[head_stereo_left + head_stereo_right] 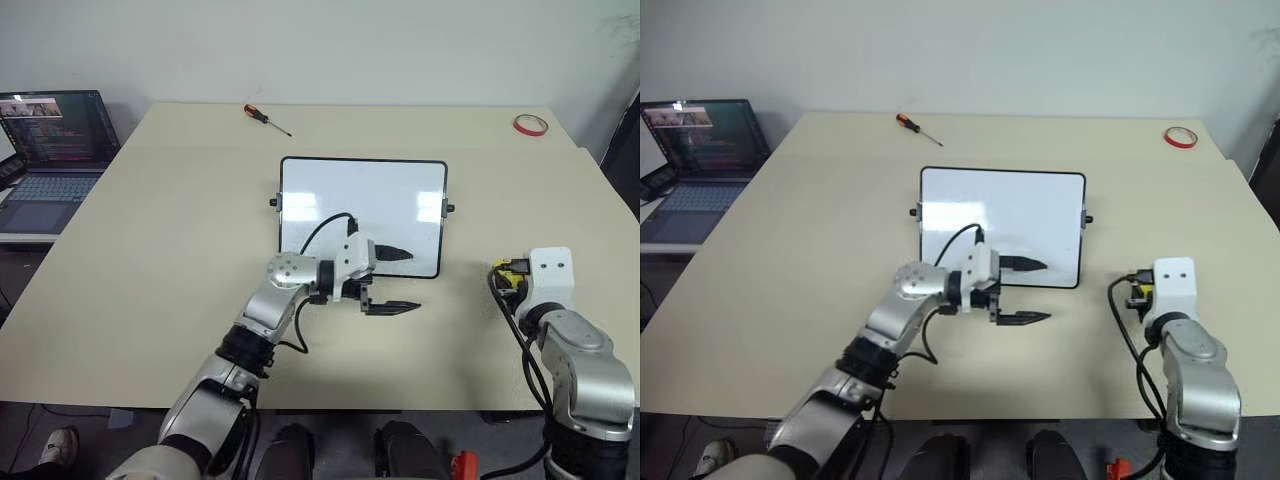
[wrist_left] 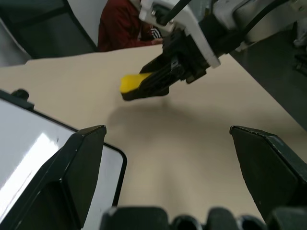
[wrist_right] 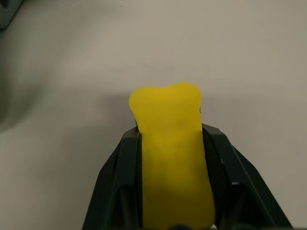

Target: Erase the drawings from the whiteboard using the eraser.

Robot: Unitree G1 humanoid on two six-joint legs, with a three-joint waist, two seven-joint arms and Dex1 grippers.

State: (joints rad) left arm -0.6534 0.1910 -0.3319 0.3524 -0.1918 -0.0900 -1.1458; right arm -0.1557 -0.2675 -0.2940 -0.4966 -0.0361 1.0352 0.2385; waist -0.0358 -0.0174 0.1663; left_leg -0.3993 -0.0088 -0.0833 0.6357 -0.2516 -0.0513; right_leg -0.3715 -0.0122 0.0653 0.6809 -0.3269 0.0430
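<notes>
1 flat glossy white whiteboard w/ thin black frame, rounded corners and 2 small black side knobs, stands propped up about mid-table on the beige table, a bit toward the far edge. Board surface reads clean white; no pen marks can be made out, though the near edge is partly covered by the left arm.

1 small bright yellow eraser block, pinched tight between the right gripper fingers, its rounded end poking out past the tips. In the head views that gripper sits near the table's right near corner, well apart from the board; eraser there is just a yellow speck behind the white wrist housing.

Left gripper at the board's near edge, pointing toward the right arm, 2 black fingers spread wide, holding nothing; one finger over the board's near right corner, the other over bare table.

Also: 1 orange-handled screwdriver near the far edge, 1 red tape ring at the far right corner, 1 open laptop off the left edge, cut off by frame. Left wrist view: a person's dark red sleeve beyond the table, mostly hidden.
</notes>
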